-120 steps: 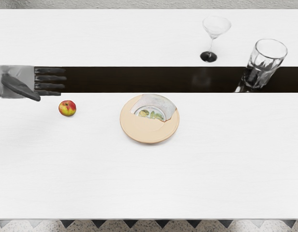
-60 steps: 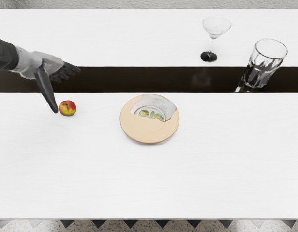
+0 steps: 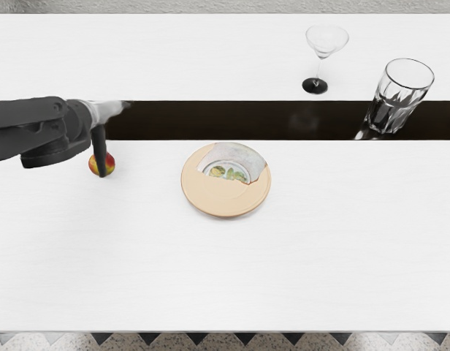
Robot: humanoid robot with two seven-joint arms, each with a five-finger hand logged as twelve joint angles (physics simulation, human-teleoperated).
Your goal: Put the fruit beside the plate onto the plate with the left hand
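At the left of the bench (image 3: pixel 298 263), the left robot hand (image 3: pixel 93 126) partly covered the apple (image 3: pixel 109 164), which lay apart from the plate (image 3: pixel 210 199); whether it gripped or was spread could not be told. A good grasp would need a centred, gentle wrap before lifting

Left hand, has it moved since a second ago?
Yes. The left hand has shifted right, toward the plate: it was left of the apple, and now it overlaps the apple.
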